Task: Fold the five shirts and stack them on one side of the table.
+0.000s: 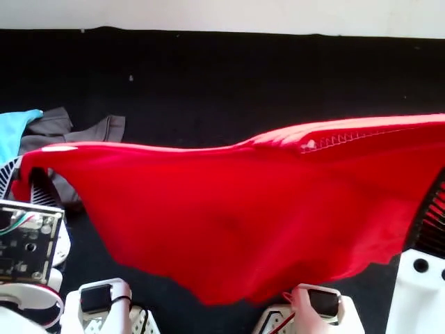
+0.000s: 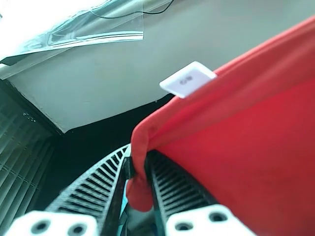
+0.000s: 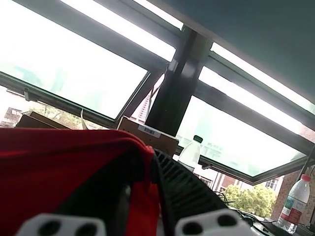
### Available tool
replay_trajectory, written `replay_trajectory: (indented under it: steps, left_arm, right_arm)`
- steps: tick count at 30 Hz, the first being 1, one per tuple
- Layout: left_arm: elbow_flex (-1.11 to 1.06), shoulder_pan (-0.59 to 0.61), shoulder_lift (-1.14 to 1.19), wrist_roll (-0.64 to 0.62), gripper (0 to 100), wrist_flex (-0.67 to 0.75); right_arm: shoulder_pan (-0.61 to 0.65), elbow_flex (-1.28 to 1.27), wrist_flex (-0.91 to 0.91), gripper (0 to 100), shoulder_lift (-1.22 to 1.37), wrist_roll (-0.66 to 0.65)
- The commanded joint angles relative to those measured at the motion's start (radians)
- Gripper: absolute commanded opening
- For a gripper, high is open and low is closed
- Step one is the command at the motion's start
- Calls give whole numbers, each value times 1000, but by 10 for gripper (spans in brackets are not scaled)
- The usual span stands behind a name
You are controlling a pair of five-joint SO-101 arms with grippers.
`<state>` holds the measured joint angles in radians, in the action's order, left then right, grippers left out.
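The left end effector is pressed together on a narrow roll of the red shirt, close to the white tag at its edge. The right end effector pinches the opposite end, with cloth bunched over one jaw. Between them the garment hangs spread in the air above the dark surface, its middle sagging toward the arm bases. I cannot tell whether the lowest part of the hem touches anything.

The weakest spot looks like the left grip. Only a thin fold sits between those jaws, so a sideways pull from the other arm could draw it out, dropping that half in a heap. The right end appears to sit higher than the left in the high view. If the shirt is lowered that way, it would likely land skewed and the fold lines would run crooked.

The drooping hem hangs just over the arm bases and could catch there as the cloth comes down, dragging wrinkles into it.

A blue shirt and a grey shirt lie crumpled near the left end. Laying the red one down too far to that side could cover or tangle with them.
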<state>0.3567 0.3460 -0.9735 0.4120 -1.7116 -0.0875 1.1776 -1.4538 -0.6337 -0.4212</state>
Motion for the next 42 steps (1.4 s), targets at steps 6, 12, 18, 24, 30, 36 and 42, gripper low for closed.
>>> replay_trajectory:
  steps: [6,12,18,24,30,36,42]
  left_arm:
    - [-312,8,163,0,10,181]
    - [-371,-31,433,0,10,414]
    - [-214,-125,745,63,10,451]
    - [64,-119,1079,63,10,450]
    - [344,-87,1328,63,10,442]
    - [412,-84,1475,63,10,443]
    - [415,-84,1587,63,10,390]
  right_arm:
    - [-7,-381,-16,5,101,-2]
    - [-12,-679,308,5,231,-2]
    - [-13,-740,518,5,446,-6]
    - [-5,-739,621,5,638,-6]
    - [25,-694,619,5,773,-3]
    - [79,-685,616,5,937,-3]
    - [159,-680,427,5,1029,-2]
